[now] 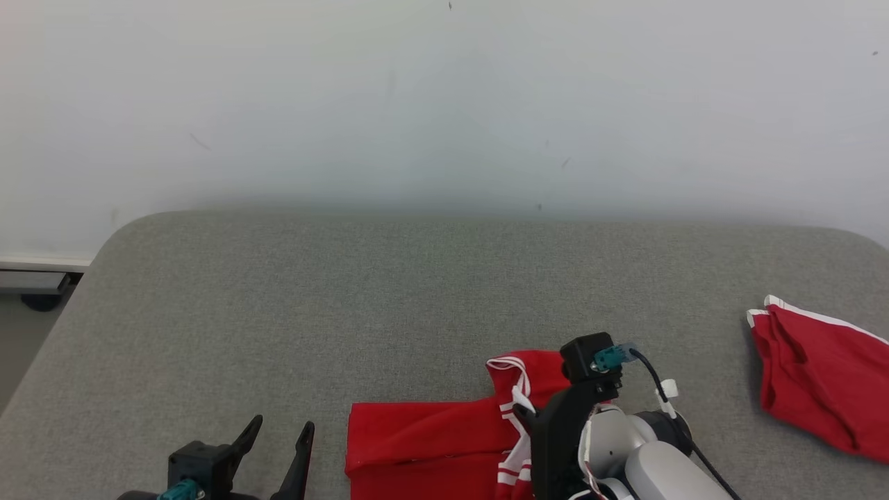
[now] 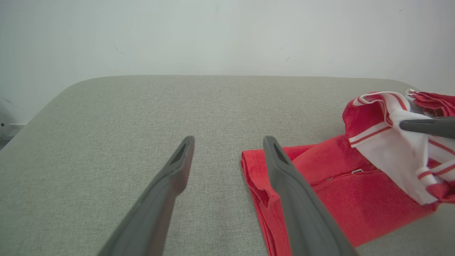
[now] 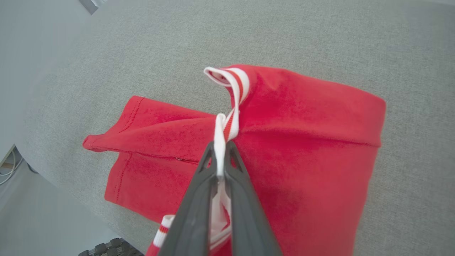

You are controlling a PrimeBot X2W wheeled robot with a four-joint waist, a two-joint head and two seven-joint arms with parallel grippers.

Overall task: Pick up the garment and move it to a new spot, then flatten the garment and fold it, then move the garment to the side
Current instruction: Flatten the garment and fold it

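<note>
A red garment [image 1: 424,437] with white striped trim [image 3: 229,122] lies partly folded on a grey tabletop [image 1: 278,298], at six o'clock in the head view, by the near edge. The right tool [image 3: 220,149] is pinched tight on the trim, which stands raised above the cloth. The left tool [image 1: 283,425], at seven o'clock, is spread wide and empty, just beside the garment's edge. Another red cloth [image 1: 819,375] lies at four o'clock, well apart.

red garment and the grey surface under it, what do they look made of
The red garment: soft knit, likely velour or terry, matte with a fuzzy nap that shades along folds. Its trim: ribbed knit, white with red stripes. The grey surface: seemingly woven upholstery-like fabric, matte, flecked weave.
</note>
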